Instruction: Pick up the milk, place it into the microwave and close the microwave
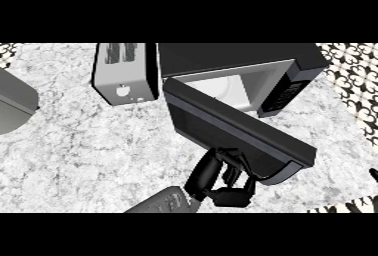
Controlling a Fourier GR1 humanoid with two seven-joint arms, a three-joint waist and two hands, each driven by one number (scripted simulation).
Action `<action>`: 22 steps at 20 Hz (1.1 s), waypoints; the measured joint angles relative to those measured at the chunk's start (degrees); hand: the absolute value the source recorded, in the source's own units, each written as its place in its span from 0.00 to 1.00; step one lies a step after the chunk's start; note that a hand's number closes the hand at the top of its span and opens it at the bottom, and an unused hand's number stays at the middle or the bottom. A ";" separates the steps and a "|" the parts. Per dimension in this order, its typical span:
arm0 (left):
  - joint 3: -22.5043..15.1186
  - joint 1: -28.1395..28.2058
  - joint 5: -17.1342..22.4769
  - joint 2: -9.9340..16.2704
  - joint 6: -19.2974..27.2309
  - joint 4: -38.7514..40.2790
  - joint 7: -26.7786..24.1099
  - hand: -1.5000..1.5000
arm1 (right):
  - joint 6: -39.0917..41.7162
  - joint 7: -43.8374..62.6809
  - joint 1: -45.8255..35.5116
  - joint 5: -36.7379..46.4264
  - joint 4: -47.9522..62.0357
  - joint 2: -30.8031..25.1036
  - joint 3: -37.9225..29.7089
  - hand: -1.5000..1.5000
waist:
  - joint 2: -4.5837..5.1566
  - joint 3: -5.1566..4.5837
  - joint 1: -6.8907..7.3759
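Left hand (221, 180) sits at the near face of the microwave door (236, 132), fingers curled against it, holding nothing. Door runs far-left to near-right, half open. Milk not visible. Right hand (374, 175) barely shows; can't tell.

no readable text, microwave (295, 65) control panel markings too small to read

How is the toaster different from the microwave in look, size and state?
The toaster is clearly smaller than the microwave. The toaster has a silver body with slots on top; the microwave has a dark body with a pale inside. The toaster has no door, while the microwave's door stands open, with the left hand at its lower edge. Both stand side by side at the back of the speckled counter.
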 measured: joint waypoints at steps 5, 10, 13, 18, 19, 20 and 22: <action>1.22 -2.58 4.80 -0.19 5.54 0.69 -0.72 0.00 | 0.41 1.25 -1.15 -1.38 -1.89 -2.09 -1.56 0.00 | 0.38 0.00 -1.31; 1.88 -6.19 9.04 -0.29 9.45 2.20 -0.09 0.00 | 0.65 2.03 -2.97 -3.26 -2.67 -4.08 -3.88 0.00 | 0.81 0.07 -2.86; 2.44 -8.18 11.26 -0.32 11.22 3.47 0.86 0.00 | -1.02 1.54 -5.05 -1.02 -3.36 -6.42 -7.52 1.00 | 0.97 0.07 -4.08; 4.68 -10.85 15.39 -0.32 13.92 4.42 0.77 0.00 | -3.97 1.01 -8.47 3.27 -4.36 -10.09 -12.48 1.00 | 1.52 -0.03 -5.16; 5.23 -11.52 16.20 -0.33 14.35 4.65 0.67 0.00 | -4.33 1.01 -9.05 3.79 -4.42 -10.62 -13.02 1.00 | 1.69 -0.03 -5.30; 5.76 -12.15 17.05 -0.33 14.62 4.83 0.53 0.00 | -4.73 1.08 -9.65 4.37 -4.47 -11.08 -13.41 1.00 | 1.88 -0.03 -5.31; 6.67 -13.30 18.57 -0.32 15.29 5.46 0.21 0.00 | -5.20 1.16 -10.59 5.17 -4.41 -11.93 -14.11 1.00 | 2.18 0.00 -5.64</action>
